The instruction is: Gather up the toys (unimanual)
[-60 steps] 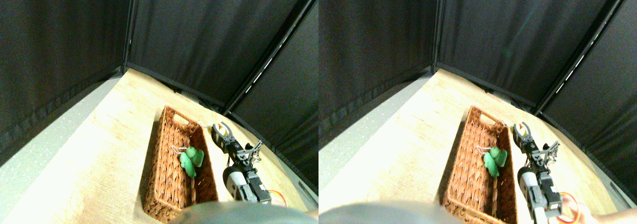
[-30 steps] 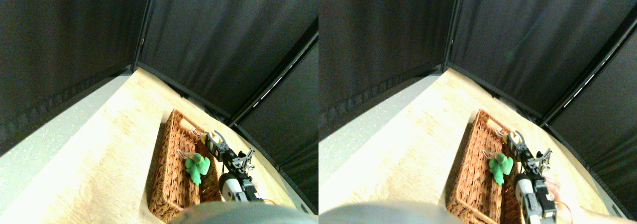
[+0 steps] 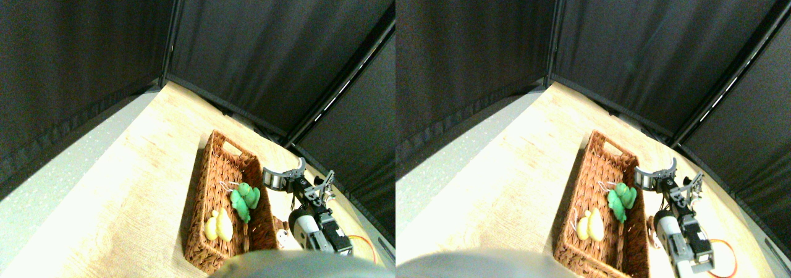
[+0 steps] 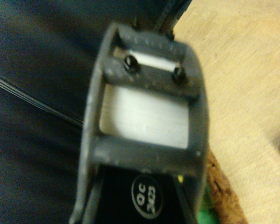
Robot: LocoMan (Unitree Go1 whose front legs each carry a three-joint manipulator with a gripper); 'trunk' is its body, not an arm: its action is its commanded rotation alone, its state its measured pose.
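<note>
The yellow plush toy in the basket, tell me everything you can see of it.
The small yellow plush toy looks soft and rounded, in two pale lobes side by side; finer detail is too small to tell. It lies on the floor of the brown woven wicker basket, towards its near end, close to the left wall. It lies apart from the green plush toy farther in. Nothing grips it.

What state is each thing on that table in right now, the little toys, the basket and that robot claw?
Green toy: lying inside the basket, about midway along.
Yellow toy: lying inside the basket, nearer the camera than the green one.
Brown-and-white toy: on the table just outside the basket, partly hidden by the arm.
Basket: upright on the table, open-topped.
Right gripper: raised beside the basket's far right rim, holding nothing visible.
</note>
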